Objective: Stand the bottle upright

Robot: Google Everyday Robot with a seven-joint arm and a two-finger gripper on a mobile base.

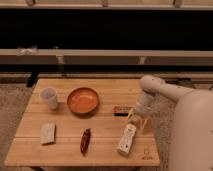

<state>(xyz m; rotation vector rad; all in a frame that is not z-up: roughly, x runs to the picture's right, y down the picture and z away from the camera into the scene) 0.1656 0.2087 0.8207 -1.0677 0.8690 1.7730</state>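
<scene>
The bottle (pixel 127 139) lies on its side near the front right corner of the wooden table (pixel 105 150), close to the right edge; its long axis runs from the front edge toward the back of the table, leaning slightly to the right at the far end, so it points almost straight at the gripper (pixel 137 120); the gripper hangs just above and just behind that far end, pointing downward, with its two fingers spread apart and nothing between them; whether a fingertip touches the bottle cannot be told, and no grasp shows; which end carries the cap is also unclear from here; the robot's one arm reaches in from the right side, so the bottle lies below the gripper and toward the front edge; the coming move seems to turn on this line-up, since the fingers would need to close across the bottle's narrow width near the far end, then tip it up onto its base; a small dark bar (pixel 120 110) sits just left of the gripper, while the orange bowl (pixel 83 100) and the dark red object (pixel 85 141) lie well apart to the left.
</scene>
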